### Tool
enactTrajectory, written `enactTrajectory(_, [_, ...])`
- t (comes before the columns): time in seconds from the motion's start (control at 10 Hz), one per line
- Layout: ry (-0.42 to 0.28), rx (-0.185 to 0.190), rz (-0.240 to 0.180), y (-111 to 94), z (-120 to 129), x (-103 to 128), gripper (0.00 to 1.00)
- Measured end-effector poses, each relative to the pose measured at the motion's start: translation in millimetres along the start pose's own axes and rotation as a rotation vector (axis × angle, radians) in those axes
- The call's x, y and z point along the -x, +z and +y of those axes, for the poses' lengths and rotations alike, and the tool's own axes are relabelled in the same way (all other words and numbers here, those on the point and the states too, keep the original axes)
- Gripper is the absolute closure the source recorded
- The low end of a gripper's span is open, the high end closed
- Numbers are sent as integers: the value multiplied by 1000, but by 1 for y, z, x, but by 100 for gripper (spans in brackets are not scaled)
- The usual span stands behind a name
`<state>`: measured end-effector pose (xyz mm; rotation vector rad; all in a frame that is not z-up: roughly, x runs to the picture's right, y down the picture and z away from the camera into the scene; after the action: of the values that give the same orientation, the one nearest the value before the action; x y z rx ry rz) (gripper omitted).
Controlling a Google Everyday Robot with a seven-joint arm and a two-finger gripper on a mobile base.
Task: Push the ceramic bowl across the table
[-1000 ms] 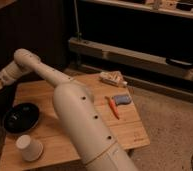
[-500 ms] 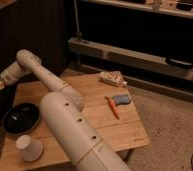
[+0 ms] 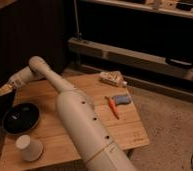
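My end effector [image 3: 5, 90] hangs by the far-left corner of the light wooden plank desk [image 3: 132, 131]; it is closed. The shallow glossy black ceramic bowl [image 3: 21, 117] sits at the left edge, nearer the front-left corner. I'm outboard of it, probably to shove it rightward.

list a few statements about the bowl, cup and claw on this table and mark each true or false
1. The shallow glossy black ceramic bowl sits near the left end of the light wooden plank table. True.
2. The small white paper cup stands inside the bowl. False: it stands on the table beside it.
3. The claw hovers over the table's right end. False: it is at the far left, beyond the bowl.
4. An orange stick-shaped object lies on the table's right part. True.
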<state>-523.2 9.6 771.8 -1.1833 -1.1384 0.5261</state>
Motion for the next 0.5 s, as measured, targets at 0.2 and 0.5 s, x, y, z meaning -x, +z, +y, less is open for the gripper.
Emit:
enactTrajectory(0.2, [20, -49, -121, 0, 9, 12, 100])
enactTrajectory(0.5, [26, -101, -167, 1, 20, 23, 82])
